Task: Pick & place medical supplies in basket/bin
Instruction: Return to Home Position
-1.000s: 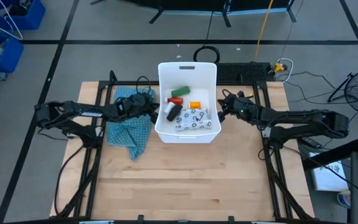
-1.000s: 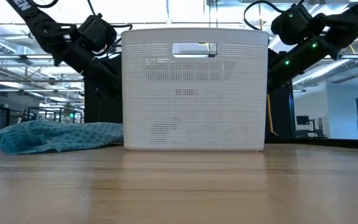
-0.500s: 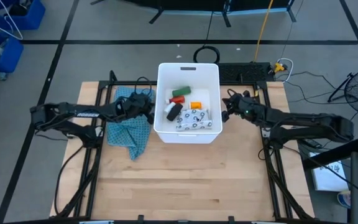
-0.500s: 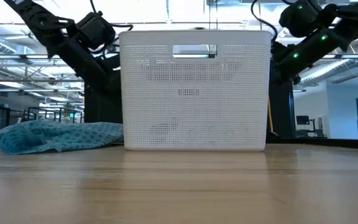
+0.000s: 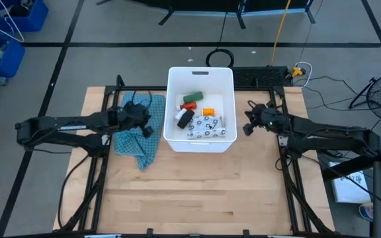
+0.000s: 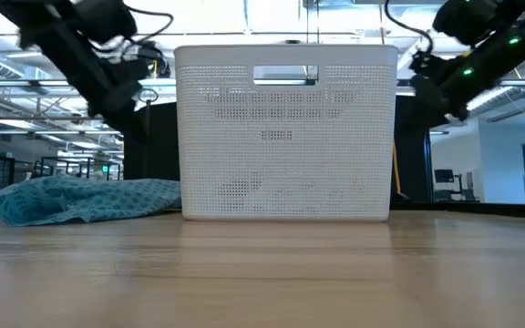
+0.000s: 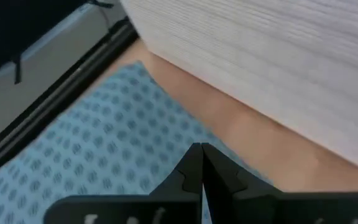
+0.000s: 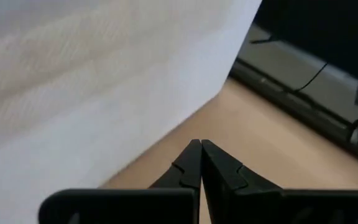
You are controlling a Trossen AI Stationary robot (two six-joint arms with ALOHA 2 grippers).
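The white bin (image 5: 225, 86) stands on the table's far middle, its handle slot (image 6: 285, 74) facing the low camera. Inside lie a green block (image 5: 192, 97), an orange-red bottle (image 5: 188, 106), a black oblong (image 5: 185, 118), a small orange item (image 5: 208, 112) and the white speckled pouch (image 5: 207, 127). My left gripper (image 5: 149, 127) is shut and hovers left of the bin, over the teal cloth (image 5: 137, 137). My right gripper (image 5: 246, 127) is shut and hovers just right of the bin. In each wrist view the shut fingers, left (image 7: 201, 149) and right (image 8: 201, 144), point past the bin's wall.
The teal cloth (image 6: 71, 200) lies crumpled on the table left of the bin. Black frame rails (image 5: 104, 152) run along both table sides. Cables and a dark keyboard (image 5: 260, 76) lie beyond the far edge, and blue crates (image 5: 5, 33) stand on the floor. Bare wood (image 5: 197, 192) fills the near half.
Both arms have drawn back from the bin's side walls. The left gripper moved toward the table's left edge and now stands over the cloth. The right gripper moved toward the right edge. In the low view both have risen.
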